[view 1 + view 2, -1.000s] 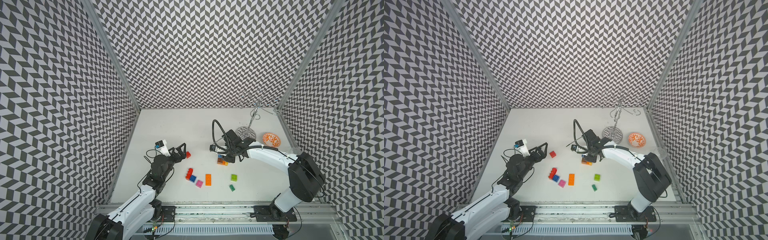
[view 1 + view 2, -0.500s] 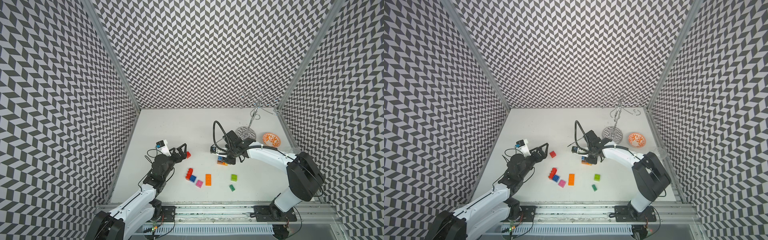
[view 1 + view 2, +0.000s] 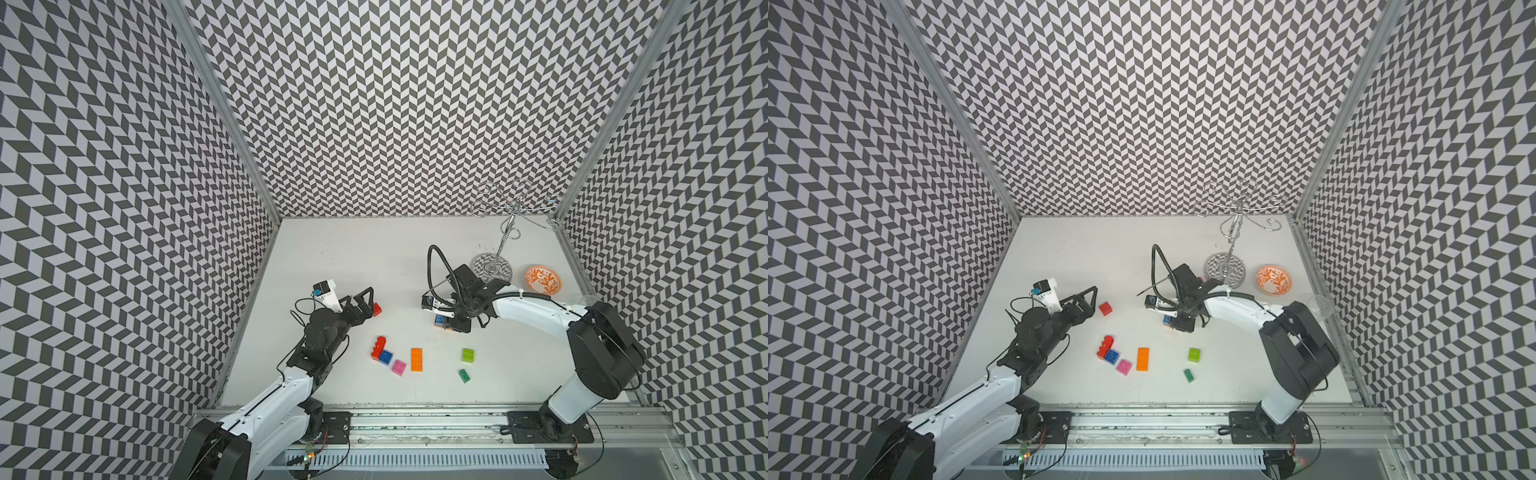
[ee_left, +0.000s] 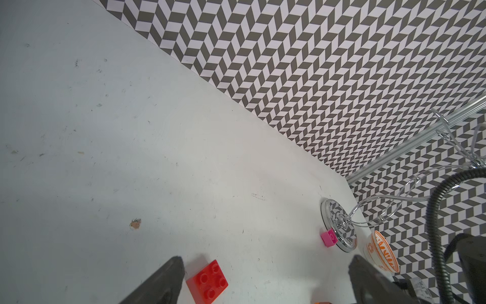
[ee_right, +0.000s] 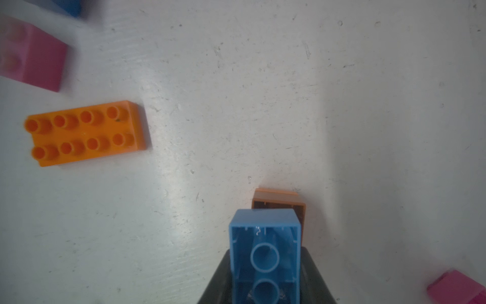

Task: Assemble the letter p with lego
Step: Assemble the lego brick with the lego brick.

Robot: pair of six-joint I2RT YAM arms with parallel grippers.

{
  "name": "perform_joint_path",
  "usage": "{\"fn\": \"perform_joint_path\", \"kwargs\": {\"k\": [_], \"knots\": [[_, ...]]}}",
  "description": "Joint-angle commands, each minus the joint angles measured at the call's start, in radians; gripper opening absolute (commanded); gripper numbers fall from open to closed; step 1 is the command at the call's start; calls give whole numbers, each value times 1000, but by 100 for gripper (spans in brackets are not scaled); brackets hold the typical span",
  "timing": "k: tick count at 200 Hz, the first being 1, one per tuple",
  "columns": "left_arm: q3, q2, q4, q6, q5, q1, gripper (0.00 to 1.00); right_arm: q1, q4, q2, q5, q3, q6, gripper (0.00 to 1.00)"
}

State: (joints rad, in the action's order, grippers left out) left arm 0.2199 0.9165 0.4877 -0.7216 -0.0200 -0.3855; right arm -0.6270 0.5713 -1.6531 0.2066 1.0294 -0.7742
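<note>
The right gripper [image 3: 453,323] holds a blue brick [image 5: 264,244], low in its wrist view, with a brown brick [image 5: 278,201] right behind. The left gripper [image 4: 265,263] is wide open by a red brick [image 4: 207,280]. I think it is carrying a piece; next, line up studs.

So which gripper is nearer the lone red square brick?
Left. The left gripper stands open with the red square brick just inside one finger; the right gripper, holding a blue brick, sits farther away.
</note>
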Motion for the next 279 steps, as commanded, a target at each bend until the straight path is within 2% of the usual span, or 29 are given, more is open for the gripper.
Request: {"fn": "perform_joint_path", "kwargs": {"k": [1,93,198,237,279], "knots": [[8,7,28,21,11,7,100,14,-16,-30,7,-19,6,0],[9,15,31,24,9,7,100,30,20,-72,13,29,49,0],[8,27,39,19,18,6,100,30,-9,-109,57,-75,104,0],[7,28,41,19,18,6,100,30,-1,-84,54,-93,132,0],[7,33,42,19,20,6,100,29,29,-47,121,-85,158,0]]}}
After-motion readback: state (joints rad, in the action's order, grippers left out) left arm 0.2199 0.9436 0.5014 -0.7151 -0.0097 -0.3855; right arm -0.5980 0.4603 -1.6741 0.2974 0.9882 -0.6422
